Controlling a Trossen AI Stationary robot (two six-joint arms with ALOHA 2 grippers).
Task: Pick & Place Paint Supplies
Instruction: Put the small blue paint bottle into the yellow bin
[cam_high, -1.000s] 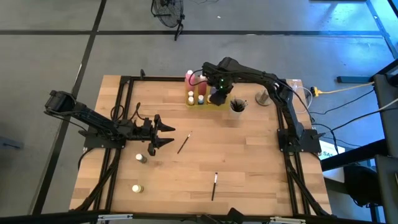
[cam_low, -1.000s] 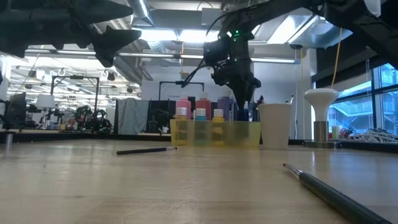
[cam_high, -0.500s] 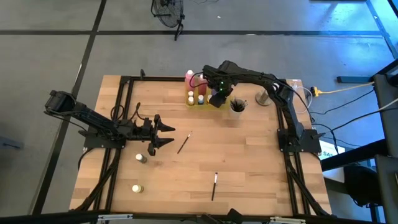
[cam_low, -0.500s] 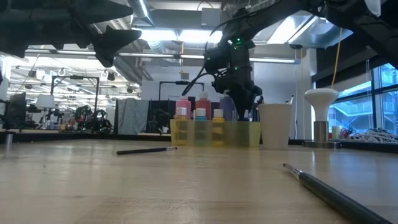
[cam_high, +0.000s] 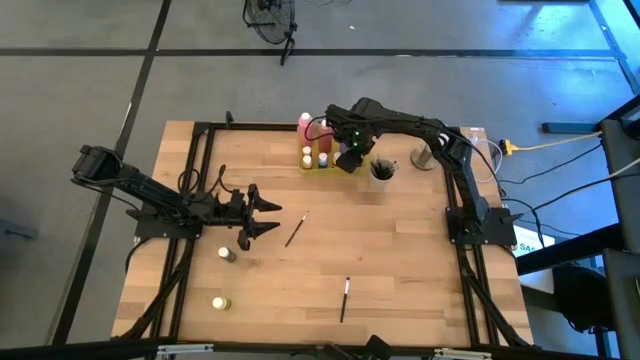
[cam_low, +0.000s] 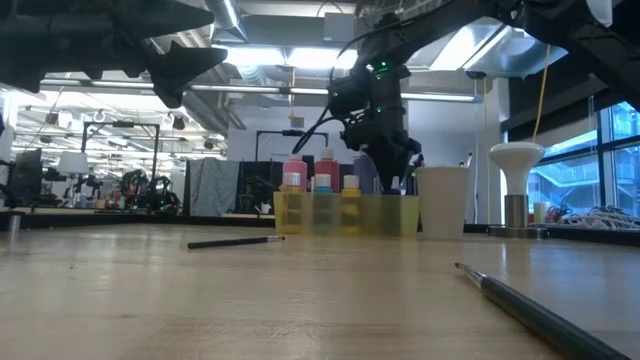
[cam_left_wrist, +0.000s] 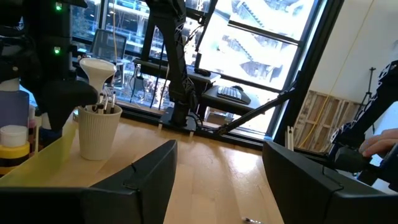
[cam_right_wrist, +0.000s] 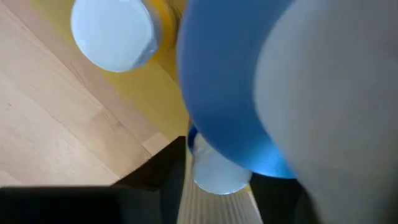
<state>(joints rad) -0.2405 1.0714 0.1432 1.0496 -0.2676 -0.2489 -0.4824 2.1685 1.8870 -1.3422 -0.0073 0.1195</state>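
Observation:
My right gripper hangs over the right end of the translucent yellow tray, opening around a blue paint bottle. Pink and pale-capped bottles stand in the tray. The ribbed cup next to it holds brushes. Two dark-handled paintbrushes lie flat on the table, one mid-table and one nearer the near edge. Two small pale-capped bottles stand upright at the near left. My left gripper waits open above the table's left half. My right gripper is letting go of the small white-capped blue bottle between the two fingers, coming from above and pointing down into the tray. A taller blue bottle beside it fills the wrist view, and the small bottle's lower part shows behind the tray wall. Whether it stands on the tray floor I cannot tell.
A white mushroom-shaped stand sits at the far right beyond the cup. The black frame rails run along the table's left and right edges. Bare wood lies between the tray and the mid-table brush.
My right gripper has come down with the blue bottle toward the tray's right end and has then started to open. The left arm, brushes and loose bottles have stayed put.

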